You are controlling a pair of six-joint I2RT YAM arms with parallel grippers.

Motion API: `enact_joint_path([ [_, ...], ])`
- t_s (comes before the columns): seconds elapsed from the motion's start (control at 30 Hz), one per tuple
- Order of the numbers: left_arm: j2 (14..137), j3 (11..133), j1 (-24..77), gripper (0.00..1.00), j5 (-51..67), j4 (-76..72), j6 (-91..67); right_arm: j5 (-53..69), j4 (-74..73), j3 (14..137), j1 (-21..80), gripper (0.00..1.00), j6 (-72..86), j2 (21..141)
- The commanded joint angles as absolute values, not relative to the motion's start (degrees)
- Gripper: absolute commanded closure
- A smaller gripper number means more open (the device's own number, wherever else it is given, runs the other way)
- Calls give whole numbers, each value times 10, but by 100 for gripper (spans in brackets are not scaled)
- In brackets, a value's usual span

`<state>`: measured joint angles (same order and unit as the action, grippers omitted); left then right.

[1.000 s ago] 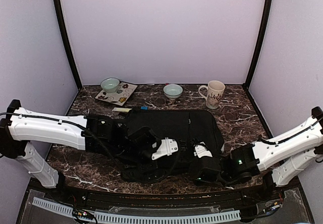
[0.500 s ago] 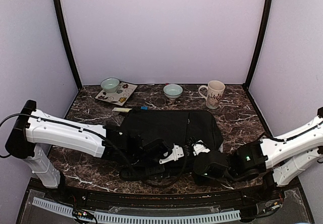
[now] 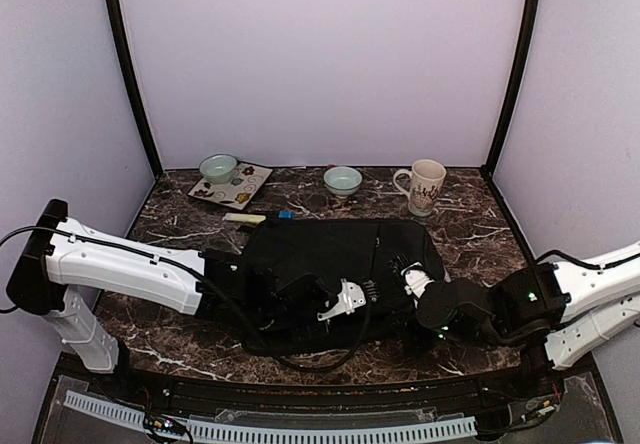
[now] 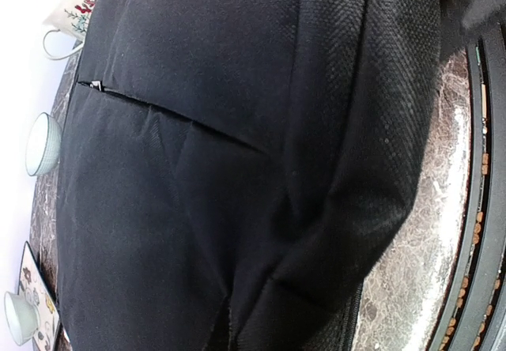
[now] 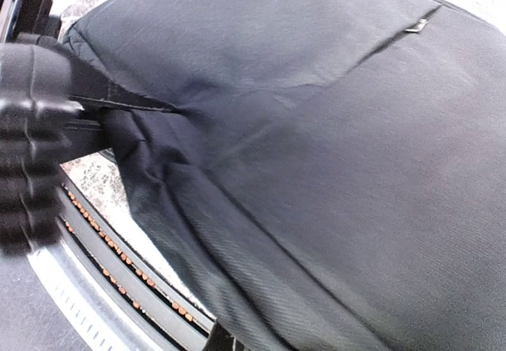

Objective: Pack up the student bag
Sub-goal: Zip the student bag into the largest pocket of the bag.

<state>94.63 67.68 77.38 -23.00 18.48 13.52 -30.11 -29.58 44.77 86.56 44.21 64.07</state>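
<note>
Where the marble table [image 3: 480, 234] fills the booth floor, the bag [image 3: 320, 254] lies flat across its middle, long side running 9 to 3 o'clock, near edge close to the table's front lip. Black woven cloth; one zip line crosses the top panel, with its pull showing in the left wrist view [image 4: 96, 85] and the right wrist view [image 5: 417, 25].

Left arm [image 3: 120, 264] reaches in from 9 o'clock, low over the bag's near half. Left gripper [image 3: 362, 290] sits on the bag's near middle, fingers pressed together. Its own camera shows mostly cloth (folds run toward the bottom of that view), so I cannot tell from it whether any cloth is caught.

Right arm [image 3: 560, 299] comes in from 4 o'clock. Right gripper [image 3: 405, 272] is at the bag's near-right corner, closed. In the right wrist view the left gripper's black fingers [image 5: 35, 122] pinch a tab of bag fabric, which is drawn taut and puckers the panel.

Back row, beyond the bag:
- Tray [image 3: 245, 189] at 11 o'clock, patterned, set askew.
- Mug [image 3: 424, 186] at 1 o'clock, cream with a red print, upright, handle toward 9.
- Bowl on tray [image 3: 218, 168], pale green, at the tray's far-left corner.
- Lone bowl [image 3: 343, 180] at 12 o'clock, same colour, on the bare table.
- Pale stick [image 3: 245, 218] just beside the bag's far-left corner; too small to identify.
</note>
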Motion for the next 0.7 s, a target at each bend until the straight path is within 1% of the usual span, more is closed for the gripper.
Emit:
enact_joint_path([
  [0.0,916,669,768,100,-235,236,121,-331,-345,479,869,100,484,582],
  [0.37,860,618,766,100,-222,278,114,-357,-478,458,868,100,564,421],
  [0.53,846,603,766,100,-225,293,110,-353,-493,467,868,100,562,403],
  [0.67,832,603,765,99,-220,298,97,-321,-453,464,868,100,526,417],
])
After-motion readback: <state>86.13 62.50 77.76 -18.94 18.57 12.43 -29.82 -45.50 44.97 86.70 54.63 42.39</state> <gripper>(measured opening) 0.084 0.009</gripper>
